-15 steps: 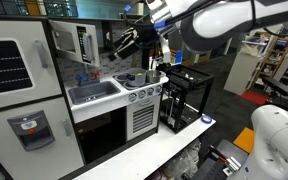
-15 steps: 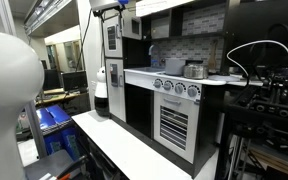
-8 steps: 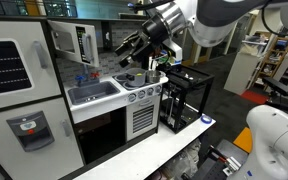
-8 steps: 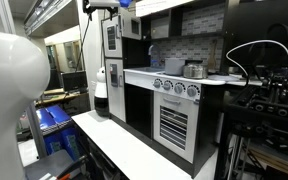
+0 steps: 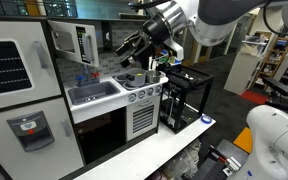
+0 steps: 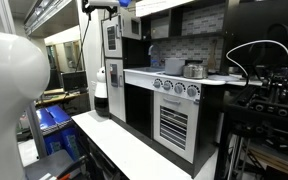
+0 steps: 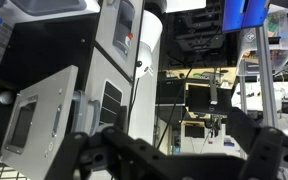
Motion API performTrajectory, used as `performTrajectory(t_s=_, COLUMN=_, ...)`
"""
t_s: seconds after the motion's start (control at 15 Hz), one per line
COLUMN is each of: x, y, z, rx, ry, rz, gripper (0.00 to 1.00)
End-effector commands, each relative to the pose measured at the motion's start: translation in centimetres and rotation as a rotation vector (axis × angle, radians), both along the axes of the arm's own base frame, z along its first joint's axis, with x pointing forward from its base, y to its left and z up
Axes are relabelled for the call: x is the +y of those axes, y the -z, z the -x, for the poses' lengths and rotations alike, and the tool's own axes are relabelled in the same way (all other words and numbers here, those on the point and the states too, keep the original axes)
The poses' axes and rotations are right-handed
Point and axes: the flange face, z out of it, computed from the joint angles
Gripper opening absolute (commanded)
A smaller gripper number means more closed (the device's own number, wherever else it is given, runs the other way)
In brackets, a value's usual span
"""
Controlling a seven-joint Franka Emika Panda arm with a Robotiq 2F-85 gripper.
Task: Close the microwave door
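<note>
Toy kitchen [image 5: 54,120], white and grey, across the left half in an exterior view, with a tall white fridge door [image 5: 12,68] and a black notes board at the far left. White Franka arm [image 5: 219,18] reaching in from the upper right, above the right end of the worktop [image 5: 112,101]. White oven door [image 5: 102,135] under the worktop's front edge, shut. Sink [image 5: 94,92] sunk into the worktop's left end. Stove with a row of round knobs at the right end, and a silver pot [image 6: 194,70] on top.

Microwave door [image 5: 88,43] up above the worktop's back-left corner, over the sink. Small grey-silver rectangle with a dark window, swung outward from the dark cavity and not yet closed. Same microwave door [image 7: 44,115] at the left of the wrist view, tilted, with a pale grey frame around a rectangular window.

Black gripper [image 5: 122,46] above the worktop's back edge, just right of the door and apart from it. Fingers spread wide, grasping nothing.
</note>
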Motion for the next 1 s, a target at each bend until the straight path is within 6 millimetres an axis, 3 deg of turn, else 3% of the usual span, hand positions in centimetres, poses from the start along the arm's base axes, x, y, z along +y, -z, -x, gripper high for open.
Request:
performTrajectory(t_s=0.0, x=0.0, y=-0.1, z=0.0, rx=0.000, ry=0.001, rz=0.000, gripper=1.00)
performTrajectory(t_s=0.33, x=0.1, y=-0.1, z=-0.1, rx=-0.002, ry=0.012, rz=0.005, gripper=1.00)
performTrajectory(t_s=0.93, x=3.5, y=-2.0, z=-4.6, rx=-0.042, ry=-0.026, rz=-0.012, gripper=1.00)
